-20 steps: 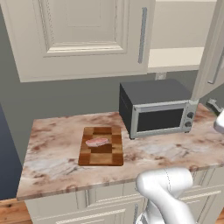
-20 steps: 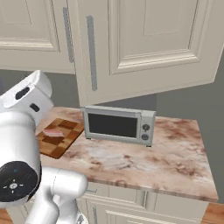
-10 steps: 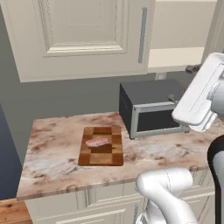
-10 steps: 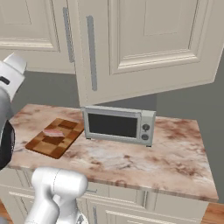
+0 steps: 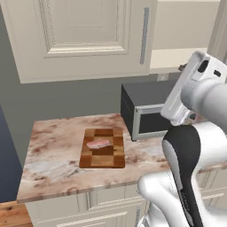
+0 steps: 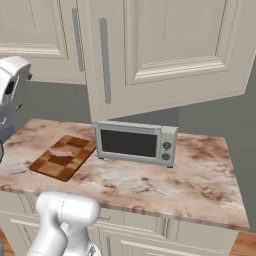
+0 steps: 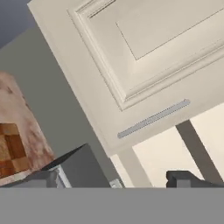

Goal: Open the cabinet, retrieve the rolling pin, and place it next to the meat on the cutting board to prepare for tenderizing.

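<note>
My gripper (image 7: pixel 111 177) hangs wide and empty beside the open cabinet (image 5: pixel 186 26). Swinging in, I could clip its door handle (image 7: pixel 153 118) or the toaster oven (image 6: pixel 136 142).

A grey toaster oven (image 6: pixel 136 143) stands on the marble-patterned worktop (image 6: pixel 200 175), set back near the grey wall (image 5: pixel 71 99). It has a dark glass door to the left of two round knobs (image 6: pixel 167 151), which are stacked one above the other at the right end of its front. The same toaster oven (image 5: pixel 144 111) shows its dark top and left side in the left base view, and its corner appears in the hand view (image 7: pixel 76 168). Below the toaster oven, under the worktop edge, runs a row of cream drawer fronts (image 6: pixel 200 235). A strip of wooden floor (image 5: pixel 11 213) lies left of these drawer units, well below the toaster oven.
</note>
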Robot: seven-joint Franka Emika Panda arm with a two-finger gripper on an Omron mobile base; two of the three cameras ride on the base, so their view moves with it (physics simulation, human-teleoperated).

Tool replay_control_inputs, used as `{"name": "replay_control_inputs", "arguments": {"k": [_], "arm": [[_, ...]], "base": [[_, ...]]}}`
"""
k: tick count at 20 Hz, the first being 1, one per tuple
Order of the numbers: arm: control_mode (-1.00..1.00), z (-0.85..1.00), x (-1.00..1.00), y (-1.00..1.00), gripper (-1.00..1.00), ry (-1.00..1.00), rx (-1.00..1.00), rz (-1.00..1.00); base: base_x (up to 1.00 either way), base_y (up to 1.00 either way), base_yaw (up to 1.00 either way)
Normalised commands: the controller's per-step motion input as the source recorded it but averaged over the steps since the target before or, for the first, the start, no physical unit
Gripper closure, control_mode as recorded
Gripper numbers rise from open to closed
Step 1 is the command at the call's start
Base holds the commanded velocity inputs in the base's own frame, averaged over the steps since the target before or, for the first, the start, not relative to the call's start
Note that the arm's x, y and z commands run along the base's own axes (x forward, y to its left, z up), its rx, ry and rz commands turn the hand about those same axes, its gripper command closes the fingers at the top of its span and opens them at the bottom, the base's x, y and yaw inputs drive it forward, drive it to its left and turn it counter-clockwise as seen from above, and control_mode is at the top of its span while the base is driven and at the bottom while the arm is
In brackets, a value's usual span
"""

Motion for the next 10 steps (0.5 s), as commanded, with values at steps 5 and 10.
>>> {"name": "replay_control_inputs", "arguments": {"k": [5, 10], "arm": [[-1.0, -0.15, 0.4, -0.33, -1.0, 0.08, -0.27, -0.46], [-1.0, -0.13, 0.24, -0.56, -1.0, 0.09, -0.22, -0.47]], "base": [[0.0, 0.0, 0.0], [0.0, 0.0, 0.0]]}}
